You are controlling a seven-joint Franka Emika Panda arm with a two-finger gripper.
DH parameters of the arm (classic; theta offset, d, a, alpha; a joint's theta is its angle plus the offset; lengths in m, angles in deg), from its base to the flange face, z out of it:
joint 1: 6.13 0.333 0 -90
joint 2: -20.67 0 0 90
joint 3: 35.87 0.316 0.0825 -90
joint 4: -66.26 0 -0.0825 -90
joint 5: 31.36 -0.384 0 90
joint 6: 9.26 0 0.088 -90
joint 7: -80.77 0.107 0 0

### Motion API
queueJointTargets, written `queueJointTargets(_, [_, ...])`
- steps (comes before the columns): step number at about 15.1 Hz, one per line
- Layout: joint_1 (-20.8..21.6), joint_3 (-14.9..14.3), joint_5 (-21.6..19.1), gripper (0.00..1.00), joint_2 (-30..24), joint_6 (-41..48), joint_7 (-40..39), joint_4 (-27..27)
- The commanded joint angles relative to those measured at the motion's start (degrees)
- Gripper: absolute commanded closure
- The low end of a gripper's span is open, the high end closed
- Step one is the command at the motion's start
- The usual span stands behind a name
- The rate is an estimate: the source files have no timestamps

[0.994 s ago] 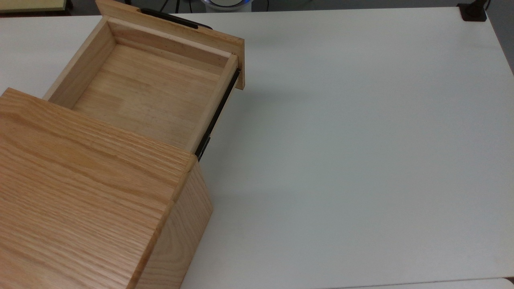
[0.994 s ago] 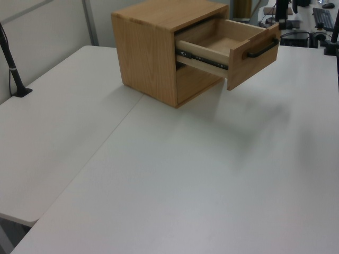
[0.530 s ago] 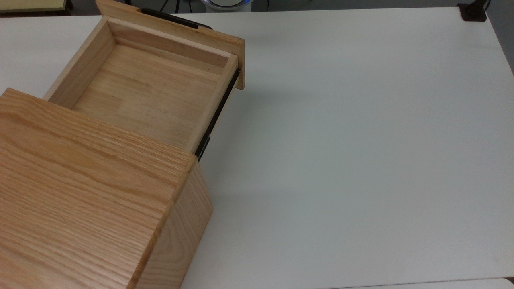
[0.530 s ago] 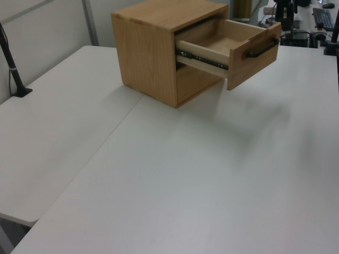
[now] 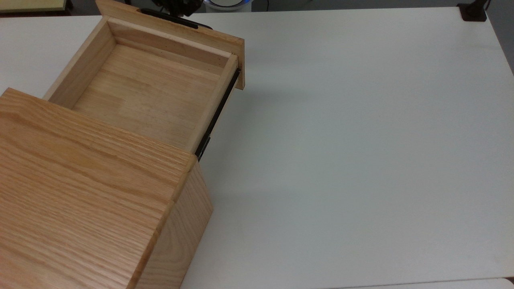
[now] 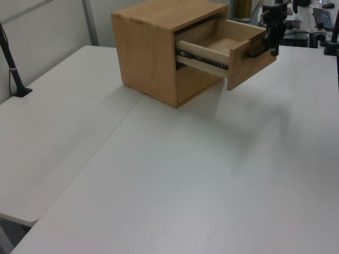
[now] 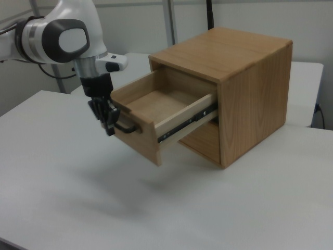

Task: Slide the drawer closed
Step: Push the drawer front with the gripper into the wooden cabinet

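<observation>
The light-wood rectangular drawer [image 7: 151, 112] with thin black bar handle [image 7: 127, 126] stands pulled far out of the oak cabinet box [image 7: 244, 88]. The black two-finger gripper [image 7: 108, 121] is at the handle; whether its fingers are apart or together, I cannot tell.

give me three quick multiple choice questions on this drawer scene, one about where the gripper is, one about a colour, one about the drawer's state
1. Where is the gripper?
A. at the drawer's front panel, by the handle
B. on top of the cabinet
C. resting on the table

2. What colour is the handle?
A. silver
B. black
C. red

3. What state is the drawer in?
A. pushed fully in
B. lying on the table
C. pulled out, nothing inside

Answers: 1 A, the right view shows it at the front panel beside the handle. 2 B, the bar is black. 3 C, the top view shows bare wood inside and an exposed side rail.
</observation>
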Motion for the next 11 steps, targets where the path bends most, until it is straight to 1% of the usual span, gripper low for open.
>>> queueJointTargets(1, [-0.2,-0.2,0.8,1.0,3.3,-12.6,6.4,-1.1])
queueJointTargets(3, [-1.2,-0.2,1.1,1.0,8.0,-16.1,8.1,-6.1])
queueJointTargets(4, [-2.0,-0.2,1.4,1.0,12.0,-16.9,9.2,-10.4])
queueJointTargets(6, [-2.8,-0.2,1.6,1.0,17.0,-17.9,9.3,-15.8])
queueJointTargets(8, [-3.6,-0.3,1.7,1.0,21.7,-20.9,10.0,-21.5])
queueJointTargets(11, [-4.3,-0.4,3.9,1.0,27.1,-26.1,13.6,-27.7])
